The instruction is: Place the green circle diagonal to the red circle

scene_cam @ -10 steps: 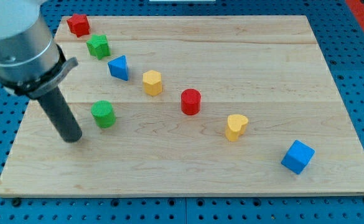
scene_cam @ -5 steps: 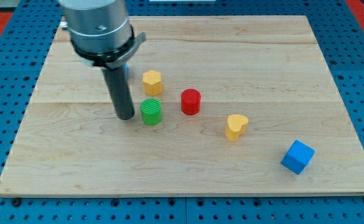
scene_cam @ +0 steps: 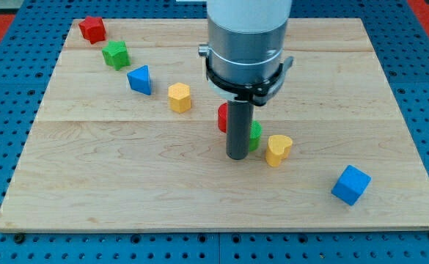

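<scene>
My tip [scene_cam: 237,156] rests on the board just left of the green circle [scene_cam: 255,136], which is mostly hidden behind the rod; only its right edge shows. The red circle [scene_cam: 221,116] sits just above and left of the green one, and the rod also covers most of it. The green circle lies between the red circle and the yellow heart [scene_cam: 278,149], close to both.
A red star [scene_cam: 92,28], a green star [scene_cam: 116,54], a blue triangle [scene_cam: 140,79] and a yellow hexagon [scene_cam: 179,97] run diagonally from the view's top left. A blue cube [scene_cam: 350,184] sits at the bottom right. The wooden board [scene_cam: 126,183] lies on a blue pegboard.
My tip has swept right across the board, pushing the green circle from the left side to just below and right of the red circle. The red circle has shifted slightly right; the other blocks have not moved.
</scene>
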You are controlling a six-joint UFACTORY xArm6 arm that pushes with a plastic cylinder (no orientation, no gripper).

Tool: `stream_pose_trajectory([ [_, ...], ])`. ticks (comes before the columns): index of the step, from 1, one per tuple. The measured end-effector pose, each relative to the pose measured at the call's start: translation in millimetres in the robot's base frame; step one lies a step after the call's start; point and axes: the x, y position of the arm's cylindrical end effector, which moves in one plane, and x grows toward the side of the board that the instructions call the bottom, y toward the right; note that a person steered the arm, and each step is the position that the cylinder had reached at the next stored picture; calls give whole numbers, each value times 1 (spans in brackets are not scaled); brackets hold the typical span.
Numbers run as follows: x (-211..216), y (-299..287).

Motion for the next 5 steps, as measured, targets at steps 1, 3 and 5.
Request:
stream_pose_trajectory([
  [1,3,19],
  [3,43,40],
  [5,104,41],
])
